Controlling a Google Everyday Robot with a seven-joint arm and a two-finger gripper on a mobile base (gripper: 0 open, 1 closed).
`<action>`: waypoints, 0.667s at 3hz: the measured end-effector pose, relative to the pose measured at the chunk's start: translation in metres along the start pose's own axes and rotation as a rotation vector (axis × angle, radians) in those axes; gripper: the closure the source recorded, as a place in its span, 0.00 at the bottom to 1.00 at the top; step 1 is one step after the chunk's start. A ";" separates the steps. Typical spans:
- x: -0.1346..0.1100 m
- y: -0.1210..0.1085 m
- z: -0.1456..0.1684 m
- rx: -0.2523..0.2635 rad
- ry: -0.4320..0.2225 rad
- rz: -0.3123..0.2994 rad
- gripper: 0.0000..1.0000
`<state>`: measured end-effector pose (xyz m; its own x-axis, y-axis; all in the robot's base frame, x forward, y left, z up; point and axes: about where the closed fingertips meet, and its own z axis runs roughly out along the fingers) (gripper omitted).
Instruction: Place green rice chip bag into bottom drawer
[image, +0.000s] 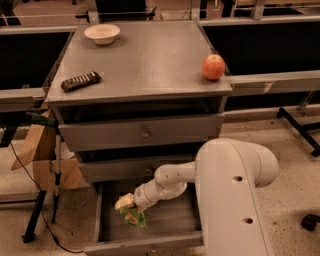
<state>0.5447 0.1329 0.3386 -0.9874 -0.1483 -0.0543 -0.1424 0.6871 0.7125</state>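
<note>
Green rice chip bag (134, 218) lies inside the open bottom drawer (167, 221) — directly beneath the gripper (125, 202), touching it — whether the jaws clasp it, I cannot tell.

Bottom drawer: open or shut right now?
Open. The bottom drawer is pulled out with its floor showing; the gripper is over that floor, with the green rice chip bag at its tip.

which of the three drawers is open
The bottom drawer, pulled out with the gripper and green bag over it; the top drawer and middle drawer are shut.
</note>
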 end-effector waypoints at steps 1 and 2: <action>0.000 0.000 0.000 0.000 0.000 0.000 0.00; 0.000 0.000 0.000 0.000 0.000 0.000 0.00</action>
